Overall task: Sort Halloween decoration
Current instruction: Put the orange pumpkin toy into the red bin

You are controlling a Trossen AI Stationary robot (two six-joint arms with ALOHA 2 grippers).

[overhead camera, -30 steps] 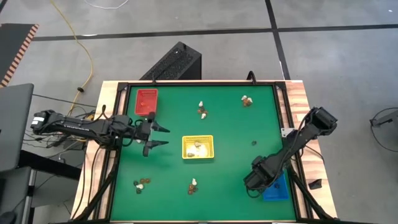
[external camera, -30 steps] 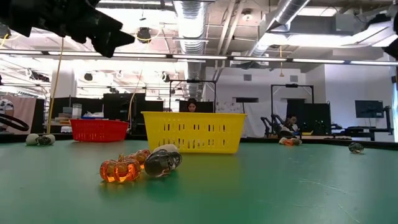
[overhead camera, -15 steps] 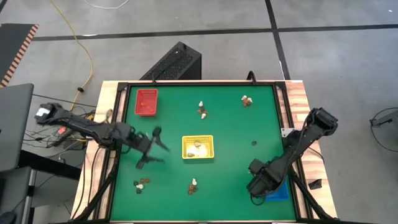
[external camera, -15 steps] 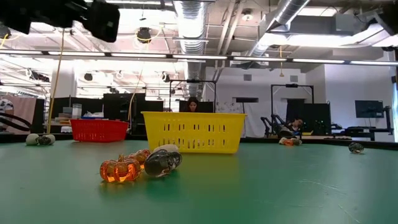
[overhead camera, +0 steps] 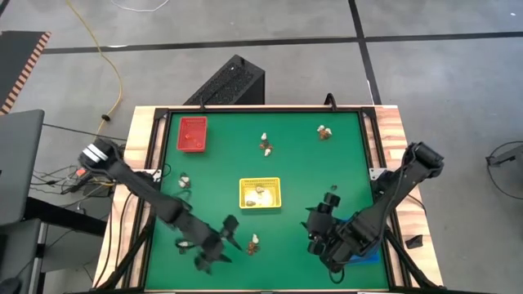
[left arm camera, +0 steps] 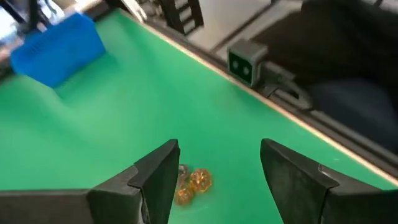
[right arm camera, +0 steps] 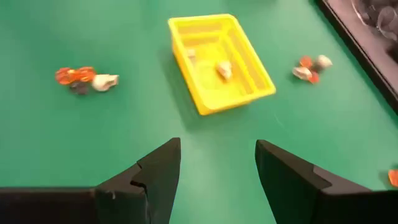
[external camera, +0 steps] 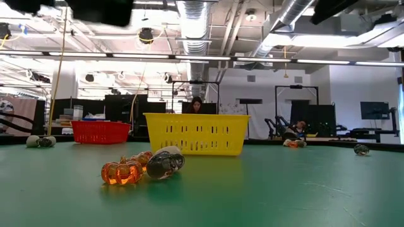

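Note:
Halloween decoration trinkets lie in small clusters on the green table: one near the near edge (overhead camera: 253, 242), two at the left (overhead camera: 184, 180), two at the far side (overhead camera: 265, 145) (overhead camera: 324, 131). Some rest inside the yellow tray (overhead camera: 260, 193). My left gripper (overhead camera: 230, 241) stands open just left of the near cluster; in its wrist view the orange pumpkins (left arm camera: 193, 183) lie on the table ahead, between the open fingers. My right gripper (overhead camera: 317, 214) hovers open right of the yellow tray (right arm camera: 221, 62), facing it, with nothing between its fingers.
A red tray (overhead camera: 192, 134) stands at the far left corner. A blue tray (overhead camera: 368, 243) sits at the near right, partly under my right arm. One small black trinket (overhead camera: 333, 188) lies beside my right gripper. Bare green mat lies around the yellow tray.
My left gripper has swept from beside the red tray toward the near edge and rightward, ending beside the near trinket cluster, fingers still apart. My right gripper has risen from over the blue tray, gone left and turned toward the yellow tray.

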